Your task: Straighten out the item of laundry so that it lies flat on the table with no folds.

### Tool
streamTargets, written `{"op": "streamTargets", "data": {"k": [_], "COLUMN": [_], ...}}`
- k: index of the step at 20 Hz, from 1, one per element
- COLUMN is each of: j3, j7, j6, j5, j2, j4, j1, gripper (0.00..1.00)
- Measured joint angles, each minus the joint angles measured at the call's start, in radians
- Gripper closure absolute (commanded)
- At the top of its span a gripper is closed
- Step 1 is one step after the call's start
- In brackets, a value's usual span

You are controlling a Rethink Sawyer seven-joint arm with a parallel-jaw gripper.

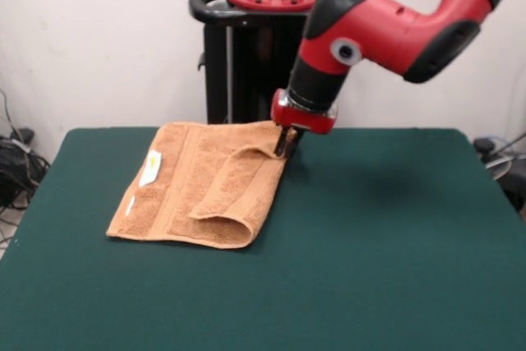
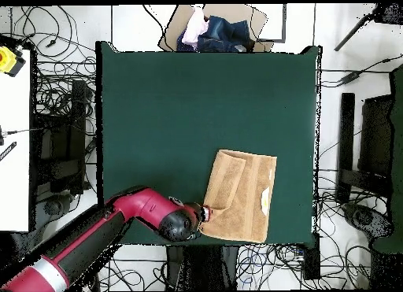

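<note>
A small light orange-tan terry-cloth towel (image 1: pixel 201 185), roughly rectangular, is laid on a large rectangular table with a dark green felt-like top (image 1: pixel 386 252), close to the table edge beside the robot's black pedestal (image 1: pixel 242 55). In the front view the towel is seen partly folded: a flap of cloth is doubled back over the towel's middle, so that a rounded fold is formed along the side nearest the gripper, and a woven band stripe is shown running down the flap. A small white tag (image 1: pixel 150 168) is seen near the towel's side farthest from the gripper. The red and black arm (image 1: pixel 386 26) is bent down from the pedestal, and its dark gripper (image 1: pixel 284 142) is lowered onto the towel's corner nearest the pedestal, where it is touching the cloth. The jaws appear to be pinched on that corner of the towel. In the overhead view the same corner (image 2: pixel 208 213) is met by the arm's wrist, and a pile of dark and pale cloth (image 2: pixel 211 31) is seen beyond the table edge opposite the pedestal.
</note>
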Motion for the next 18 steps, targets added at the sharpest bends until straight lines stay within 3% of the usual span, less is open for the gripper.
{"op": "streamTargets", "data": {"k": [11, 18], "j3": [-0.074, -0.112], "j7": [0.000, 0.000], "j6": [-0.040, -0.053], "j5": [-0.033, -0.032], "j2": [0.113, 0.134], "j4": [-0.171, -0.177], "j1": [0.047, 0.157], "gripper": [1.00, 1.00]}}
